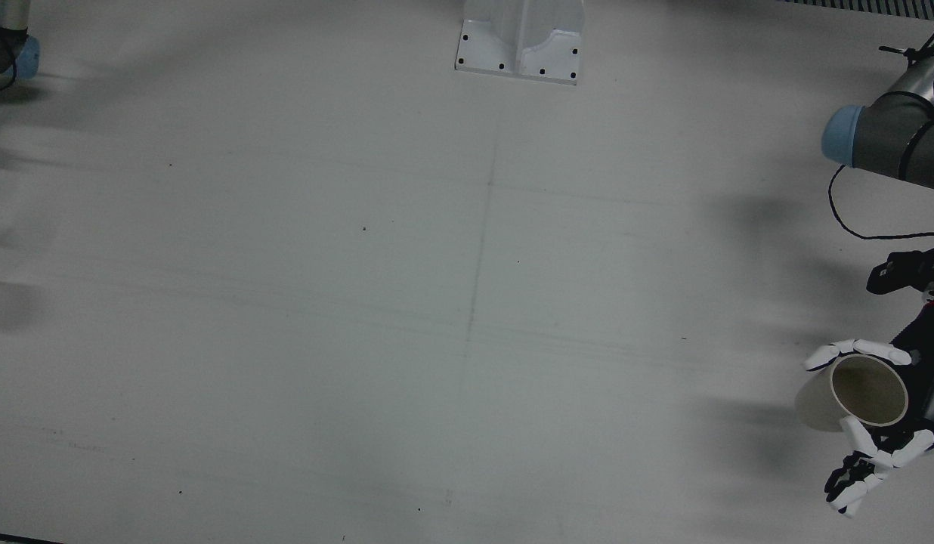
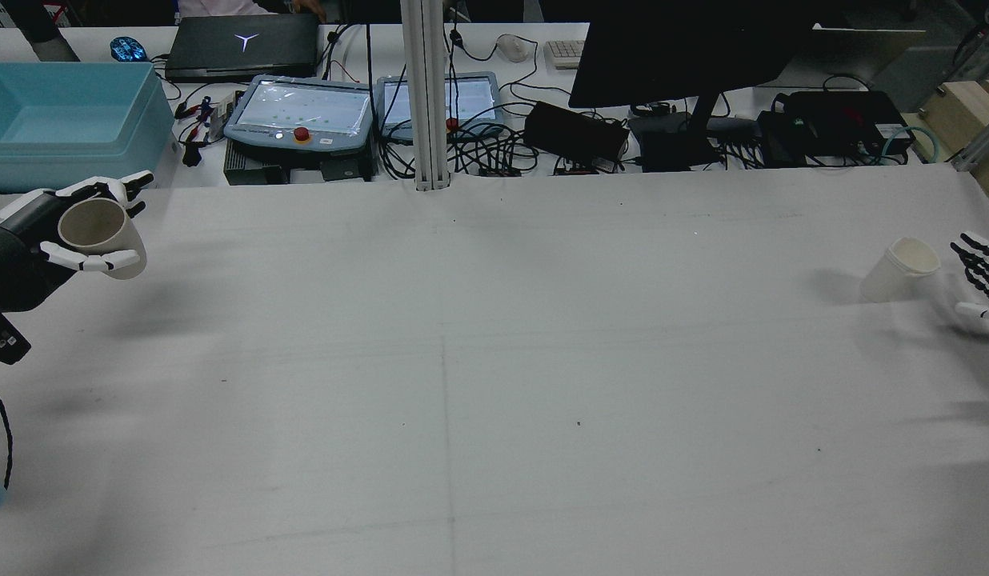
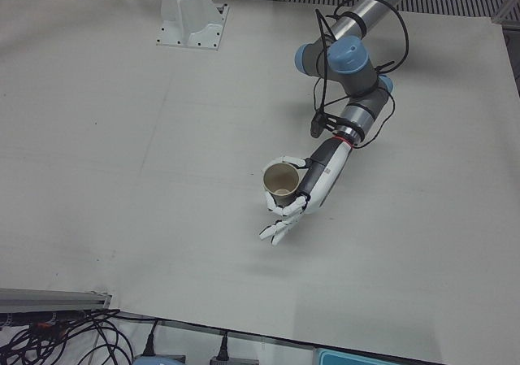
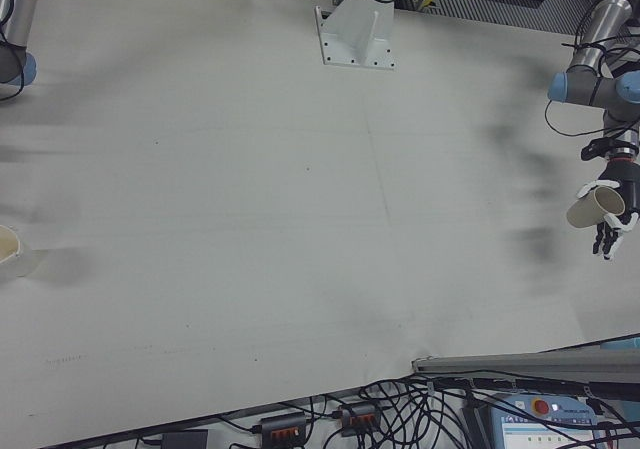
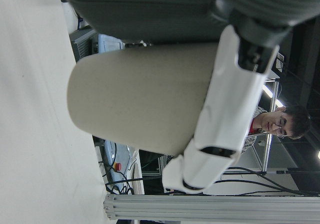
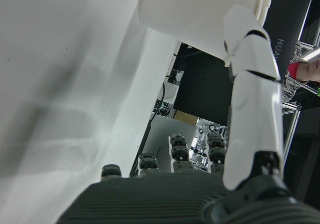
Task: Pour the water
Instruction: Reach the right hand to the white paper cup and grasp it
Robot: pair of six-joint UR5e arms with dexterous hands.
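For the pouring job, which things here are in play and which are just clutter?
In play:
- beige cup, held off the table in the left hand
- white cup on the table, beside the open right hand

Clutter:
- blue bin
- laptop
- monitor

Even overhead light washes the white table (image 1: 361, 302), bright but flat, with soft smeared shadows drifting along its edges. Both hand cameras run soft up close: the near finger (image 5: 225, 109) blurs, and the backgrounds fall dark and contrasty.
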